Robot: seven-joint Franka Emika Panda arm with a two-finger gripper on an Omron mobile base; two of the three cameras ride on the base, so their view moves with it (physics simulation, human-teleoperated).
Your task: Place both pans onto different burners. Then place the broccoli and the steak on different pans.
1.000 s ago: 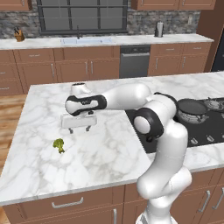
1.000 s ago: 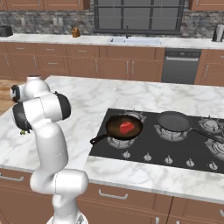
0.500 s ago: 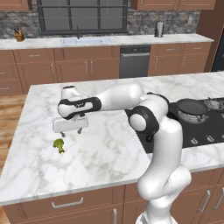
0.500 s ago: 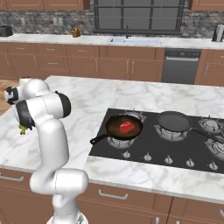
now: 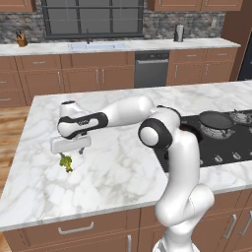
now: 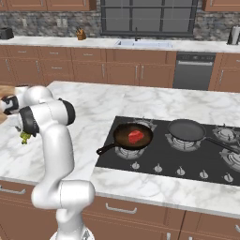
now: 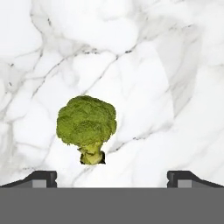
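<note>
Tool (image 5: 69, 152) swung left over the broccoli (image 7: 87, 127), jaws wide apart, bushy green floret, pale stem

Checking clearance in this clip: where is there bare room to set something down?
Bare marble runs between the broccoli and the cooktop, and along the counter's front edge. The black pan sits empty. Crowded: the brown pan holds the steak, and the open hand hangs over the broccoli.
</note>
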